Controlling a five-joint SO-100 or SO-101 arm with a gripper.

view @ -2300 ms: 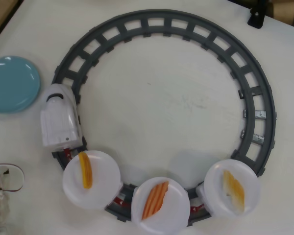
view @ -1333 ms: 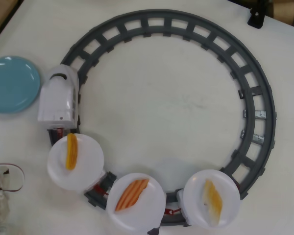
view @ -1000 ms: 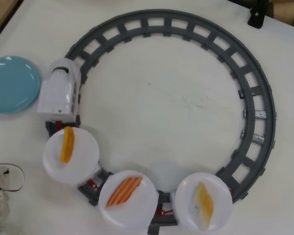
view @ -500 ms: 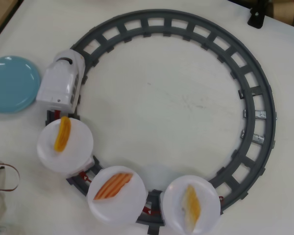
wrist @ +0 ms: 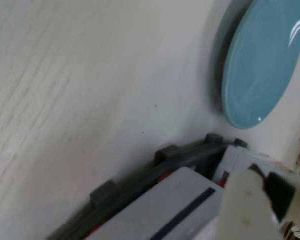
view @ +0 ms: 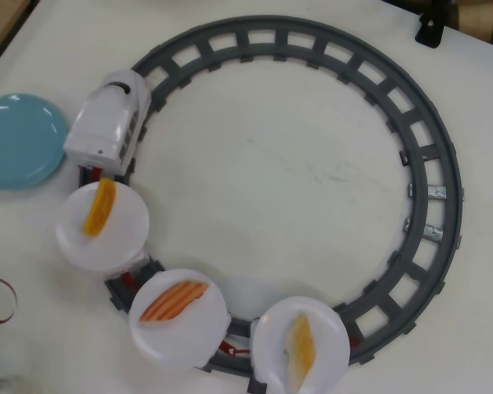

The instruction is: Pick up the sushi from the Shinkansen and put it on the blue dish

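The white Shinkansen engine [view: 107, 127] stands on the left of the grey ring track [view: 427, 139], pulling three white cars topped with white plates. The striped orange-red sushi [view: 174, 300] lies on the middle plate [view: 181, 341]. The blue dish [view: 16, 139] sits on the table just left of the engine, with nothing on it. The wrist view shows the dish [wrist: 262, 60] at the top right, and the track [wrist: 185, 152] and the engine's side [wrist: 165, 210] below it. A blurred pale shape [wrist: 245, 205] at the bottom right may be a finger. The gripper does not show in the overhead view.
A plain orange piece [view: 99, 207] lies on the first plate and a pale yellow piece [view: 301, 349] on the last. A cable loop [view: 0, 300] shows at the left edge. A black clamp [view: 431, 25] stands at the top right.
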